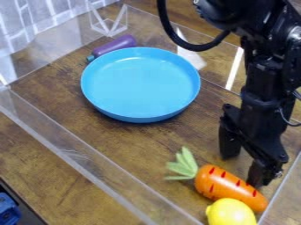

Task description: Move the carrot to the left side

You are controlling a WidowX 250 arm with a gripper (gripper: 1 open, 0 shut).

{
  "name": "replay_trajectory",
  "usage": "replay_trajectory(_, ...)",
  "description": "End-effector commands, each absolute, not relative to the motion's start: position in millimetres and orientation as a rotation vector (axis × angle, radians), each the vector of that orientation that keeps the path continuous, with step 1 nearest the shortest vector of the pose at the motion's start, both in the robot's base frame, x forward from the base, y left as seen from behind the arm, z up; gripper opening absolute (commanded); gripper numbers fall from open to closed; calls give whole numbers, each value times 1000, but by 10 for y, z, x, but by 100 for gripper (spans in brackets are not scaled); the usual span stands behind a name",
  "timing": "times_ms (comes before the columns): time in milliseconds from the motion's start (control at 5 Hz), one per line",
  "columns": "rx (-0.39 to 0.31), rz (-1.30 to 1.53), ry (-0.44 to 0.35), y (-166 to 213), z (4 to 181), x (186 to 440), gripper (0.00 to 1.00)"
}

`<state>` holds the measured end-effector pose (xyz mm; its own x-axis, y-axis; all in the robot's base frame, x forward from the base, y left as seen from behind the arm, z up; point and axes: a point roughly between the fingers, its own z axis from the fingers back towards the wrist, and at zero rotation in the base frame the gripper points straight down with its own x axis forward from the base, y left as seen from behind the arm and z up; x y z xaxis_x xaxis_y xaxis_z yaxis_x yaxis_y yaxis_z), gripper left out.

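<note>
Nudging the carrot [231, 187] across the table [73, 154] looks like the step in hand, though whether the gripper [249, 176] pushes it or merely stands against it is hard to judge. The carrot lies in the lower right of the frame, its 1 leafy top pointing up and left, its orange body slanting down to the right. The gripper comes in from the right edge, its 2 black fingers spread wide, low and close by the carrot's upper right flank; nothing is pinched between them. Contact cannot be told for sure.

The lemon [230, 212] sits at the bottom of the frame, right beside the carrot's lower side. The blue plate [140, 84] takes up the upper left.

If left means the left of the frame, the next move calls for either a sweep that way with the fingers low, or a lift, a turn and a fresh grip over the body. A careless push could roll the lemon or swing the carrot round instead of carrying it along.
</note>
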<state>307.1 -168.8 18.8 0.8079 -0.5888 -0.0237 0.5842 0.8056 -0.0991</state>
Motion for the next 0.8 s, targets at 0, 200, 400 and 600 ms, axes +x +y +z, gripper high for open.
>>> replay_trajectory(0, -77, -679, 121, -1705, 131, 2913, 100)
replay_trajectory(200, -75, -690, 137, -1692, 128, 2913, 100)
replay_trajectory(400, -71, -698, 153, -1670, 119, 2912, 100)
replay_trajectory(600, -63, -708, 169, -1641, 111, 2910, 100)
